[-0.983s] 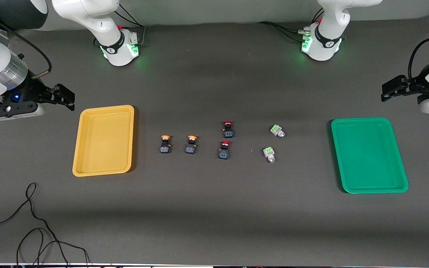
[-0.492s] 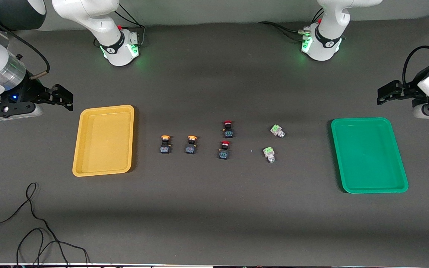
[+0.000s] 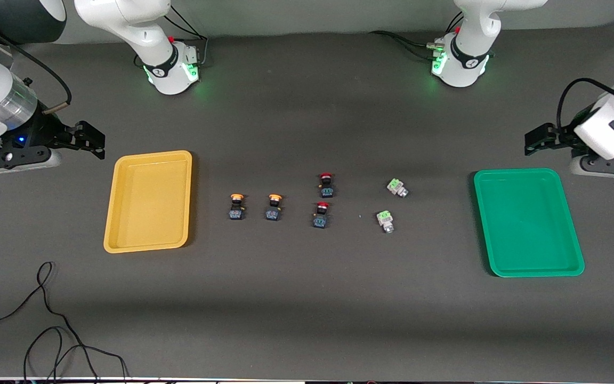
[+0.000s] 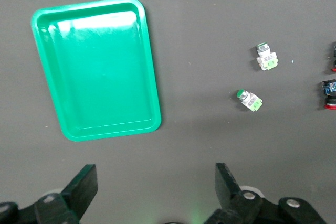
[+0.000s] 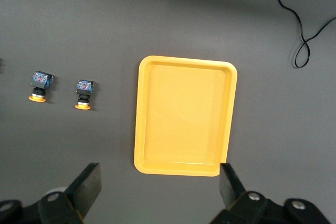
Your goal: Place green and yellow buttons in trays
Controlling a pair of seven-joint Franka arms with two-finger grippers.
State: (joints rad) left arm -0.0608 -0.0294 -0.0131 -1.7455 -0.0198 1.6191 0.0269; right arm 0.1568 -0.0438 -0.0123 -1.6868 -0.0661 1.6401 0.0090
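Left gripper (image 3: 539, 141) now swung inward from the table's end edge, over bare table near the green tray (image 3: 528, 266), wide open, empty. Right gripper (image 3: 91, 140) waiting by the yellow tray (image 3: 147, 242), open, empty. Green buttons (image 3: 396, 188), yellow buttons (image 3: 237, 205) mid-table, untouched; red buttons (image 3: 326, 184) between, cable (image 3: 46, 320) at front corner.

Mustard-yellow tray (image 3: 147, 201); bright green tray (image 3: 528, 222); two orange-capped black buttons (image 3: 236, 206); two red-capped black buttons (image 3: 326, 185); two pale-green-capped grey buttons (image 3: 396, 188); dark grey desk (image 3: 307, 298).
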